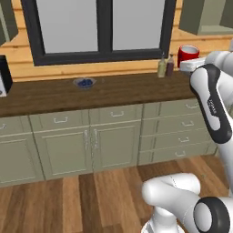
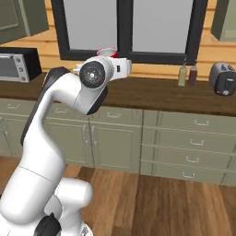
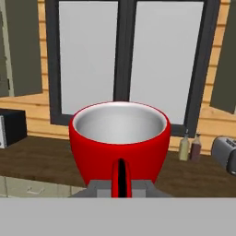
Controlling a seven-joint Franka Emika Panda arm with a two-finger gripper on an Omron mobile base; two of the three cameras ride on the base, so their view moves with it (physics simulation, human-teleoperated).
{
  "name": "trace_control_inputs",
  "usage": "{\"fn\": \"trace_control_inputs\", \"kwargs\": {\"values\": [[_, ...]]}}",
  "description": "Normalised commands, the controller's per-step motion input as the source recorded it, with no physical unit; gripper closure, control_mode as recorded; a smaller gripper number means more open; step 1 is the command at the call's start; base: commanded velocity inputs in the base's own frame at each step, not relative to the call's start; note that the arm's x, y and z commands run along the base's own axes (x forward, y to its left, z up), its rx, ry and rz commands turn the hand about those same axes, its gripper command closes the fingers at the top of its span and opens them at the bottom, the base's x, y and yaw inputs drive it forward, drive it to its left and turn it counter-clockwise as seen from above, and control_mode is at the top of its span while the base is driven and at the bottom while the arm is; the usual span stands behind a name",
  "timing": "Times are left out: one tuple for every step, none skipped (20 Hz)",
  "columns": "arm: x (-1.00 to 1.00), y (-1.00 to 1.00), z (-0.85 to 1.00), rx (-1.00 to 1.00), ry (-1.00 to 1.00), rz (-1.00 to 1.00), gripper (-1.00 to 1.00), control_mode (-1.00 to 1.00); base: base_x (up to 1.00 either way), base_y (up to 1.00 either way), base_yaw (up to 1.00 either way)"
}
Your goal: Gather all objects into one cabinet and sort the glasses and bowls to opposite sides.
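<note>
i've got the arm (image 2: 46, 138) raised from the base, elbow bent, forearm reaching forward with the wrist level. the gripper (image 3: 120, 186) sits at six o'clock in the hand view, jaws clamped on the red cup (image 3: 120, 143), held upright.

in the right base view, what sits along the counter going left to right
microwave → red cup held up at the gripper → two bottles → toaster
</note>
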Motion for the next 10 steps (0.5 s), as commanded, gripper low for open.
{"fn": "trace_control_inputs", "kwargs": {"values": [[0.00,0.00,0.00,0.00,0.00,0.00,1.00,1.00,-0.46,1.00,-0.09],[0.00,0.00,0.00,0.00,0.00,0.00,1.00,1.00,-0.45,1.00,-0.09],[0.00,0.00,0.00,0.00,0.00,0.00,1.00,1.00,-0.46,1.00,-0.09],[0.00,0.00,0.00,0.00,0.00,0.00,1.00,1.00,-0.44,1.00,-0.09],[0.00,0.00,0.00,0.00,0.00,0.00,1.00,1.00,-0.46,1.00,-0.09],[0.00,0.00,0.00,0.00,0.00,0.00,1.00,1.00,-0.44,1.00,-0.09],[0.00,0.00,0.00,0.00,0.00,0.00,1.00,1.00,-0.42,1.00,-0.09],[0.00,0.00,0.00,0.00,0.00,0.00,1.00,1.00,-0.41,1.00,-0.09],[0.00,0.00,0.00,0.00,0.00,0.00,1.00,1.00,-0.41,1.00,-0.08],[0.00,0.00,0.00,0.00,0.00,0.00,1.00,1.00,-0.41,1.00,-0.08]]}}
